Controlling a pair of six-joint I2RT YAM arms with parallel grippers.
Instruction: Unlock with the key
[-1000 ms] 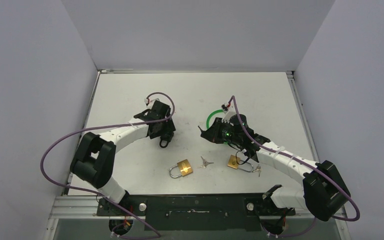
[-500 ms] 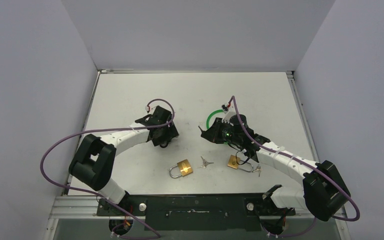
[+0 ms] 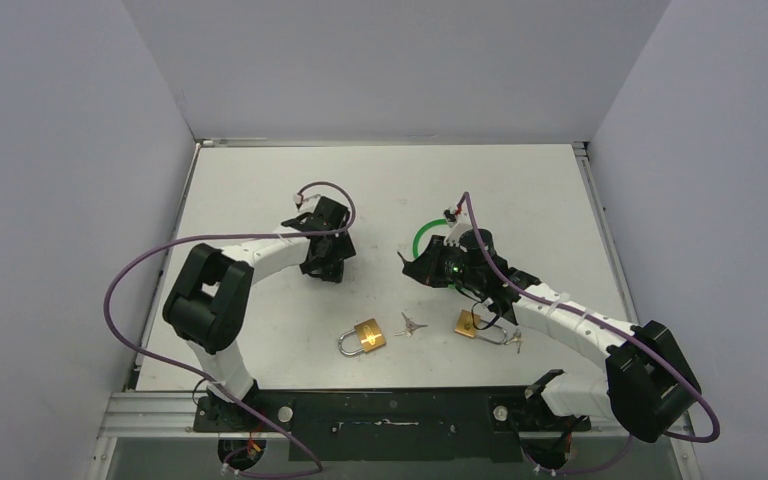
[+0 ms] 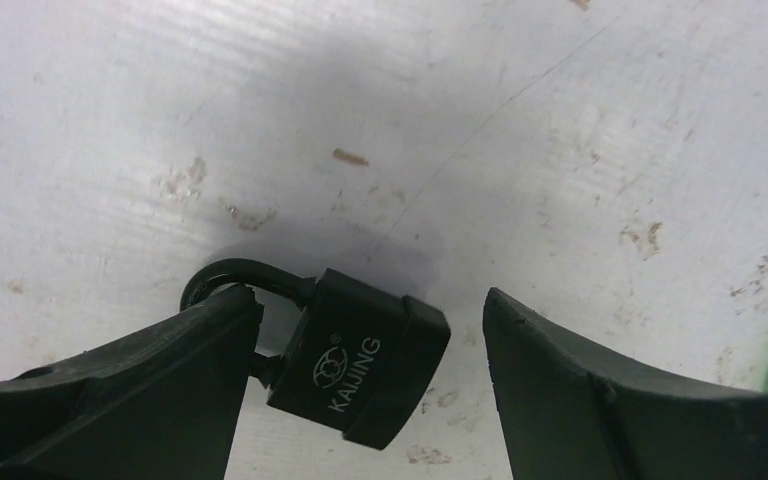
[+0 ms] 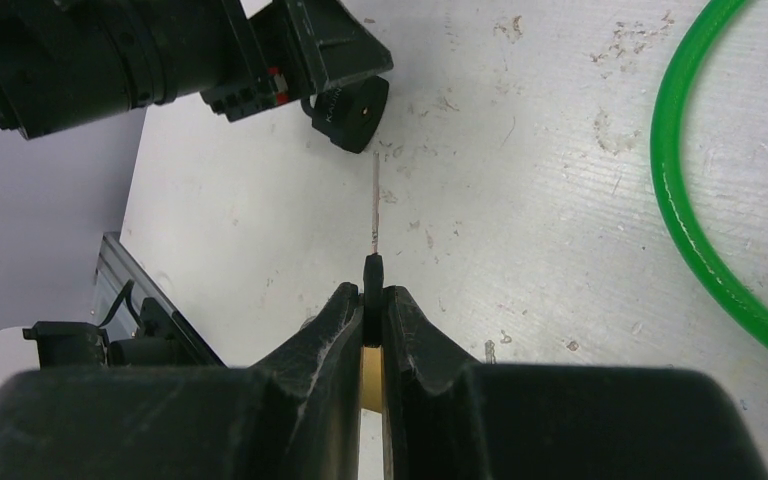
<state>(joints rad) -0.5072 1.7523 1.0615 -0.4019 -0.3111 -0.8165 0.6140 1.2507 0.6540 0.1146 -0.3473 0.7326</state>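
The left claw [image 4: 370,305] hangs low over the table [image 3: 260,190] with its jaws spread wide, gripping nothing; the black padlock [image 4: 358,362], marked KAIJING, lies flat and tilted between the two fingers. Its shackle [image 4: 240,272] curves out past the tip of one finger, while the other finger stands apart from the lock body. The right claw [image 5: 372,300] is pinched tight on the key [image 5: 373,225], holding it edge-on by its dark head so that the thin blade sticks straight out ahead. In the right wrist view the blade points toward the black padlock, its tip short of the lock and not touching it. A green ring [image 5: 695,230] lies on the table just beside the right claw. Nearer the arm bases a brass padlock [image 3: 366,336] rests flat, with loose keys [image 3: 410,325] just beside it and a second brass padlock [image 3: 467,324] partly under the right arm
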